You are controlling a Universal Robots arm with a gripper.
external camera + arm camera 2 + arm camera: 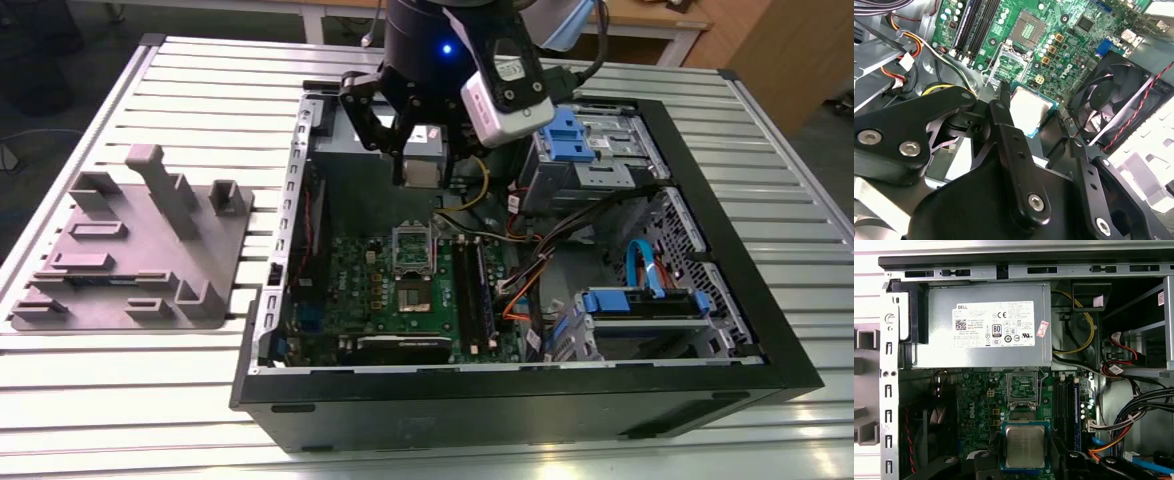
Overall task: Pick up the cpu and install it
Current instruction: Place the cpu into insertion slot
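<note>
Fingers (1005, 122) pinch the cpu (1025, 446) by its edges above the motherboard (974, 400); open socket (1023, 387) well below it, not touching.

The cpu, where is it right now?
In the exterior view the cpu is held by the gripper, above the green motherboard inside the open computer case.

cpu (1025, 446): small thin square chip with a pale silver-grey metal top and a thin blue-green rim. The metal face is turned toward both wrist views. It is clamped at two opposite edges between the black fingers of the gripper (424, 172). It is held in the air above the green board (979, 405), not seated in it.
</note>
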